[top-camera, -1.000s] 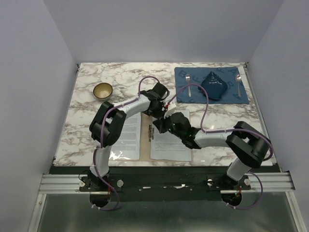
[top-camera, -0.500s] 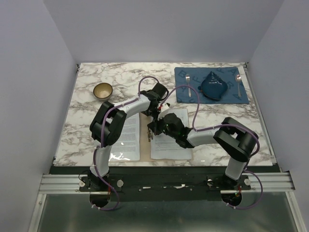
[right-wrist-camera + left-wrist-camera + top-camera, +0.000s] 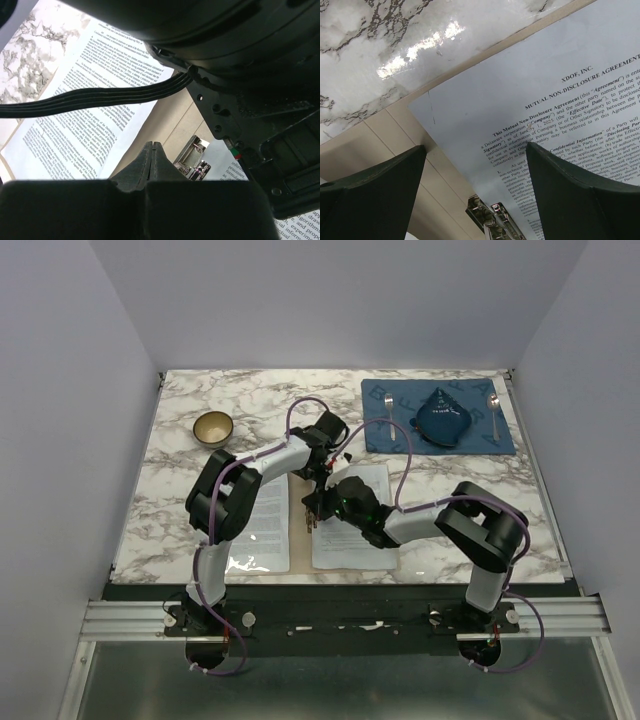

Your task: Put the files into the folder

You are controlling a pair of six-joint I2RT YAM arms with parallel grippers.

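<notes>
Two files (image 3: 355, 530), printed sheets, lie flat on the open leaves of a tan card folder (image 3: 297, 532) at the near middle of the marble worktop (image 3: 260, 400). One sheet lies on each side of the spine, where a small metal clip (image 3: 490, 217) sits. The left end effector (image 3: 475, 165) hangs over the folder's far edge, fingers spread wide with nothing between them. Below it is the top corner of a sheet headed "Mutual Non-Disclosure Agreement". The right end effector (image 3: 152, 147) is pinched fully together and empty, its tips low over the spine just beside the clip. Farther back are a small bowl (image 3: 213, 427) at left and, at right, a blue placemat (image 3: 380, 400) carrying a fork, a spoon (image 3: 390, 415) and a folded dark cloth (image 3: 440, 418).
</notes>
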